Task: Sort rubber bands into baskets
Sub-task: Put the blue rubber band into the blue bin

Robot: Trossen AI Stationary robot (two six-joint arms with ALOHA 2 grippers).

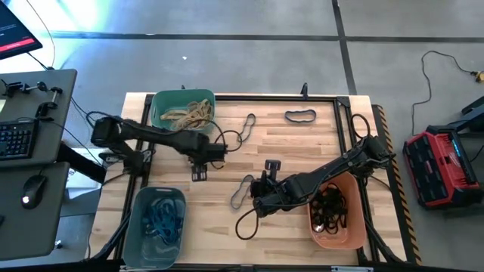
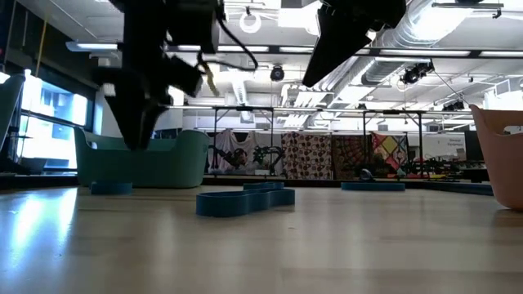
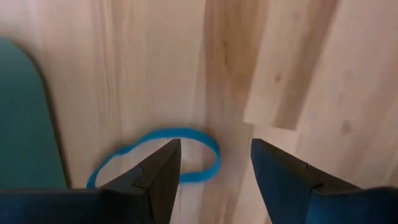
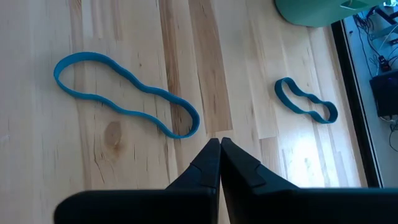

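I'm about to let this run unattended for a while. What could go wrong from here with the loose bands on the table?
The left pincer stands open over a blue band that lies off to one finger's side, so closing may pinch only an edge or miss. That band sits right beside the teal basket, so a low approach could nudge the tub. The right pincer is shut and empty near another long band; it must open before descending.

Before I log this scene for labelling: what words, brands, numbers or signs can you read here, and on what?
None can be read.
Monitor: red and white patches, too small to read.
Keyboard: keys too small to read.
Red case on the floor: no legible brand.
Hangings behind the table: patterns only, no words.
Baskets and rubber bands: no print.
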